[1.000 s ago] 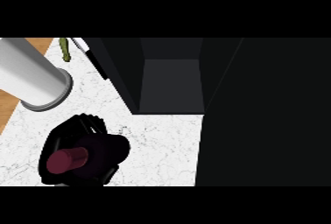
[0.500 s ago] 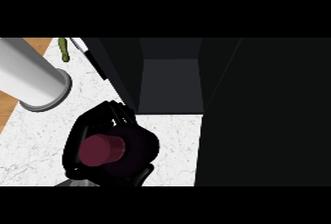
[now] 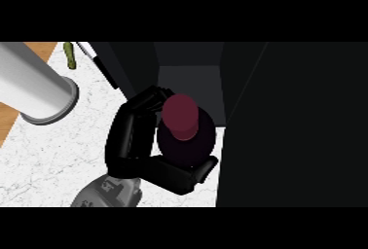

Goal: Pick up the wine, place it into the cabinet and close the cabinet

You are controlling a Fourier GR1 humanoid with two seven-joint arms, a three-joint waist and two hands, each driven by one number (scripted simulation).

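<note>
The wine bottle (image 3: pixel 181 131) is seen from above: a black body with a dark red cap. My left hand (image 3: pixel 133 141) is shut on it, fingers curled round its left and far side and the thumb across its near side. Bottle and hand hang just in front of the dark cabinet's (image 3: pixel 191 78) open compartment, at its lower edge. A wide black panel (image 3: pixel 295 121), probably the cabinet door, fills the right side of the view. My right hand does not show.
A large white cylinder (image 3: pixel 36 92) stands on the marble counter (image 3: pixel 57 155) at the upper left. A small green object (image 3: pixel 69 54) lies behind it. A strip of wood (image 3: pixel 6 124) shows beyond the counter's left edge.
My left hand has carried the bottle up and to the right, from the counter's front toward the cabinet opening. Nothing else has moved.
</note>
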